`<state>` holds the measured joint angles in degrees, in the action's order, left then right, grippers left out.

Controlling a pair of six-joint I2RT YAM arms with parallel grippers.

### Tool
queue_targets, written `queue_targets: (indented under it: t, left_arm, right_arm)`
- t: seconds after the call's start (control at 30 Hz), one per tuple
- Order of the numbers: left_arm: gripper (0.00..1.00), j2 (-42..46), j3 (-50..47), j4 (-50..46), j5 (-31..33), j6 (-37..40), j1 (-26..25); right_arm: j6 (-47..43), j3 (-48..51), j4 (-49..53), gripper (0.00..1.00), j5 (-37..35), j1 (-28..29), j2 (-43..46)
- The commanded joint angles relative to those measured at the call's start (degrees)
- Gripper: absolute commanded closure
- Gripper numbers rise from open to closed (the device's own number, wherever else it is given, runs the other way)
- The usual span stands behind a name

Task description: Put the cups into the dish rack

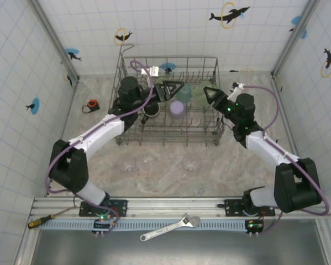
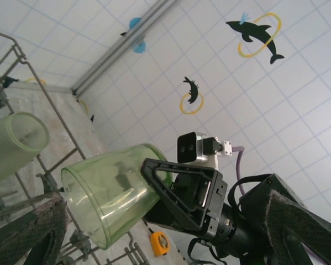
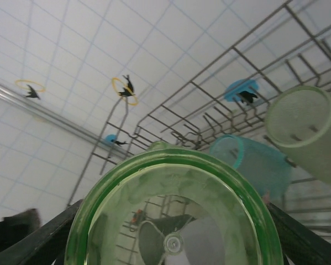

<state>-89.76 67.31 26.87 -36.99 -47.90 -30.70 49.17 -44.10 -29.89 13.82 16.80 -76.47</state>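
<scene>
The grey wire dish rack [image 1: 171,141] stands at the back middle of the table. My right gripper [image 1: 208,95] is shut on a translucent green cup [image 1: 196,94] [image 3: 176,215] over the rack's right side, the cup's base facing its camera. In the left wrist view that green cup [image 2: 107,193] lies on its side in the right gripper's black fingers [image 2: 171,187]. My left gripper [image 1: 176,88] [image 2: 165,234] is open and holds nothing, just left of that cup. Inside the rack lie a teal cup [image 3: 253,163], a pale green cup [image 3: 309,132] [image 2: 13,146], a lavender cup [image 1: 177,108] and a black cup [image 1: 150,111].
Three clear cups [image 1: 126,163] [image 1: 149,161] [image 1: 192,162] stand on the table in front of the rack. An orange tape measure [image 1: 91,104] [image 2: 159,243] lies left of the rack. A wrench [image 1: 171,227] and a screwdriver [image 1: 41,221] lie by the arm bases.
</scene>
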Motion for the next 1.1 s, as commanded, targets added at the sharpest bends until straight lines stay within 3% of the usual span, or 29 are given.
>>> queue_targets:
  t: [0.0,0.23,0.5,0.8,1.07]
  left_arm:
    - [0.03,2.95,-1.36,-7.91,4.62,6.73,0.02]
    - [0.03,7.28,-2.03,-18.69,13.46,11.94,0.49]
    - [0.03,9.82,-2.59,-24.57,18.66,16.68,0.9]
    - [0.03,10.83,-3.32,-25.89,19.99,19.38,1.33]
    - [0.03,10.75,-3.59,-26.17,20.39,20.23,1.51]
  right_arm:
    - [-7.8,-3.21,4.86,0.48,-5.69,0.95,1.16]
    - [-19.8,-7.14,11.52,0.47,-16.42,4.68,-0.29]
    - [-27.37,-10.26,13.81,0.48,-24.66,8.15,-4.33]
    - [-33.45,-13.12,15.57,0.48,-35.43,11.69,-8.7]
    - [-35.95,-14.81,15.44,0.48,-40.49,12.65,-11.83]
